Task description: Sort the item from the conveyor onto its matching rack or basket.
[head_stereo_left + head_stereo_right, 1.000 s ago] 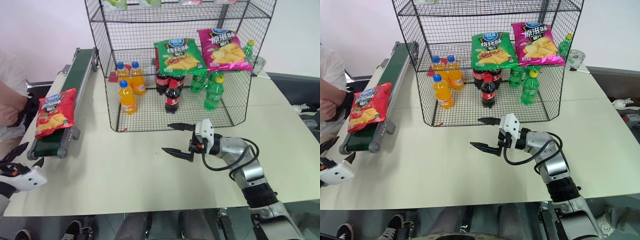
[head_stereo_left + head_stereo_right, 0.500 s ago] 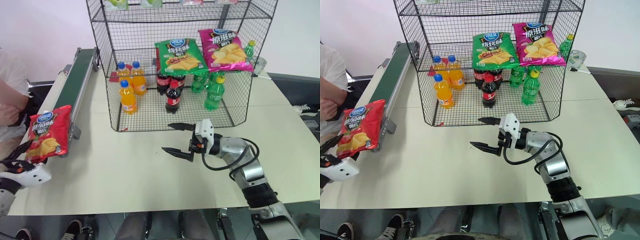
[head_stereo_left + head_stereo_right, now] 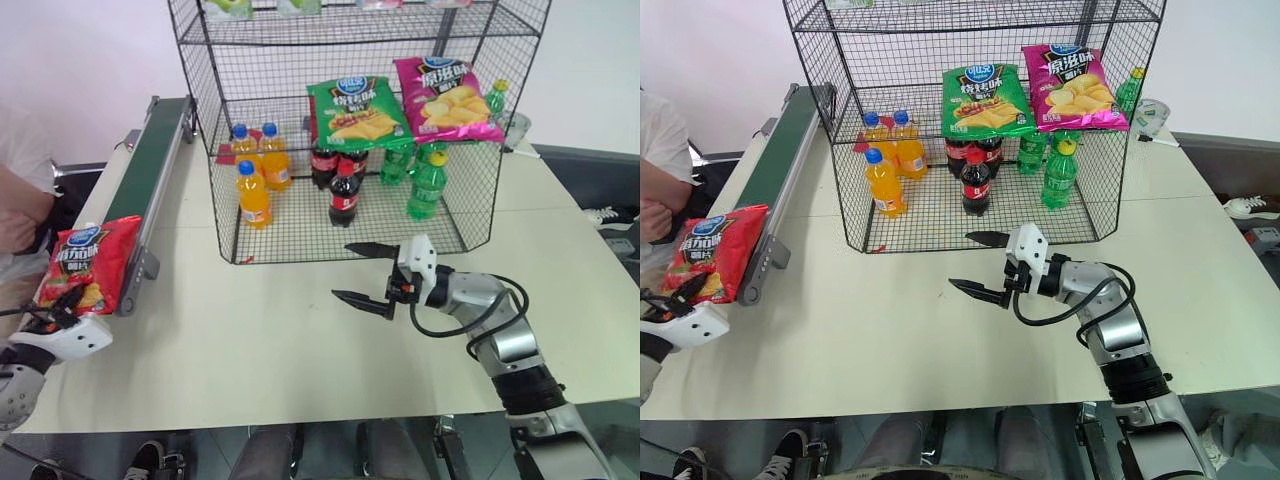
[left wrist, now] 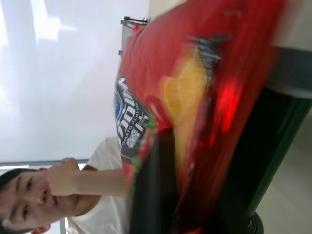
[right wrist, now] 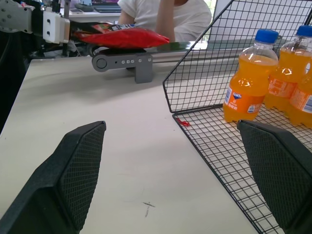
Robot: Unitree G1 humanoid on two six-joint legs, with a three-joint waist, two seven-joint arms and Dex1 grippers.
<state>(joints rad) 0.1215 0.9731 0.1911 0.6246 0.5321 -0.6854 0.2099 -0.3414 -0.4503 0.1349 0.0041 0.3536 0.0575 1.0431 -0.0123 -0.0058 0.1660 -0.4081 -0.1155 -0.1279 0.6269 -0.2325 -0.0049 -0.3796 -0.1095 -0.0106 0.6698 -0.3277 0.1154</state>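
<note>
At the left edge of the frame the left gripper has its fingers pinched on the lower end of the red chip bag — its long axis runs up the frame, logo end uppermost, over the near end of the conveyor. At centre, the right gripper is spread above the table.
</note>
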